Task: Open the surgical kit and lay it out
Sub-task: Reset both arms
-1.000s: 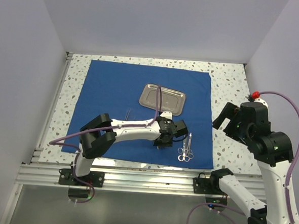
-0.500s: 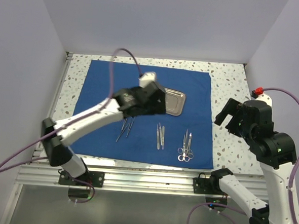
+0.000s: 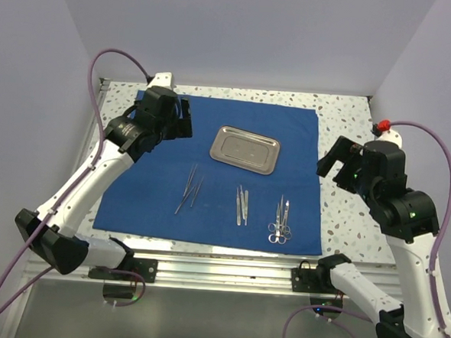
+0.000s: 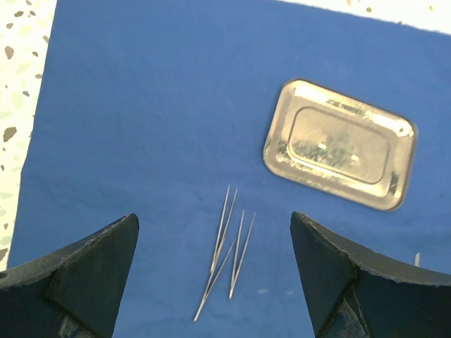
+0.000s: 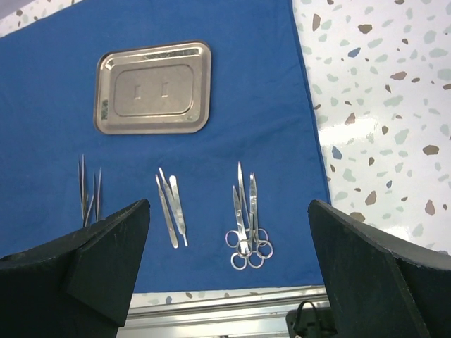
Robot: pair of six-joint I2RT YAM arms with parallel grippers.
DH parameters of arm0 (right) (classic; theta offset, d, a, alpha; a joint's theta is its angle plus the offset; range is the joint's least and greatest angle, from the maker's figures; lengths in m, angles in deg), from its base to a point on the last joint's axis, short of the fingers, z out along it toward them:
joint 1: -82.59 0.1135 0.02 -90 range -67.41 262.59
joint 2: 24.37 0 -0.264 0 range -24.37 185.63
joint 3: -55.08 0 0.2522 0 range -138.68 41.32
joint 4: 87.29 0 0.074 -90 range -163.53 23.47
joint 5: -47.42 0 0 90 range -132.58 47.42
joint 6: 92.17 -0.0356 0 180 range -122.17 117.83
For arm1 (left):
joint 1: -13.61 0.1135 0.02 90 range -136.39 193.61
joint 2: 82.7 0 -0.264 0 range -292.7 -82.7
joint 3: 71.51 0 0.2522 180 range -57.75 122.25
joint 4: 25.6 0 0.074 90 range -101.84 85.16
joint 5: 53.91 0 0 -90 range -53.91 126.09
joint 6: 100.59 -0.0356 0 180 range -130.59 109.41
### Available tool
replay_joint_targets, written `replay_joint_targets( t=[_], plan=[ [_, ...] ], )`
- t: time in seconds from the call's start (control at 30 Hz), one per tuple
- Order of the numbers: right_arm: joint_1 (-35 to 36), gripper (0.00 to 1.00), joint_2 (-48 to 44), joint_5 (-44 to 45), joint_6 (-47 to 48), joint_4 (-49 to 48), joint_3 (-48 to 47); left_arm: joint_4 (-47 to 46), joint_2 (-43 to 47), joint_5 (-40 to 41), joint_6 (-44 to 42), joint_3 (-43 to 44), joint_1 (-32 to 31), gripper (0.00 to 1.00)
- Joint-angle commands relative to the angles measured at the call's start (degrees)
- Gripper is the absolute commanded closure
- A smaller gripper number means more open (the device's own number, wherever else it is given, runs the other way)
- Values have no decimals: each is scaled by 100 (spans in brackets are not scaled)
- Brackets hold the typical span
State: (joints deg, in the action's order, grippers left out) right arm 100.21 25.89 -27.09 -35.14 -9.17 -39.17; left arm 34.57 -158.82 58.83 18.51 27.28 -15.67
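Observation:
The royal-blue cloth (image 3: 149, 164) of the surgical kit lies spread flat on the table. On it rest the steel tray (image 3: 245, 149), two thin tweezers (image 3: 191, 188), a pair of flat silver handles (image 3: 242, 204) and ring-handled forceps (image 3: 280, 222). My left gripper (image 3: 184, 124) hovers high over the cloth's far left, open and empty. Its wrist view looks down on the tweezers (image 4: 227, 250), the tray (image 4: 338, 144) and the cloth (image 4: 141, 105). My right gripper (image 3: 337, 164) hangs open and empty off the cloth's right edge. Below it I see the forceps (image 5: 246, 225), the handles (image 5: 171, 210) and the tray (image 5: 153, 86).
Speckled tabletop (image 3: 345, 215) borders the cloth on the right, left and back. An aluminium rail (image 3: 219, 272) runs along the near edge. Pale walls close in the left, back and right sides. Purple cables loop from both arms.
My left arm rose from low over the cloth's front centre and swung back to the far left, its jaws opening. The flat handles now lie where it was. The right arm barely shifted.

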Motion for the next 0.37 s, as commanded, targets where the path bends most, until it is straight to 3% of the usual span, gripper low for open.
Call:
replay_joint_targets(
  t=[0.0, 0.33],
  plan=[
    [30, 2, 28, -125, 10, -248, 94, -290, 105, -305, -511, -74, 132, 8],
    [30, 2, 115, -204, 176, -459, 42, -414, 361, -455, -625, -505, 414, 8]
  ],
)
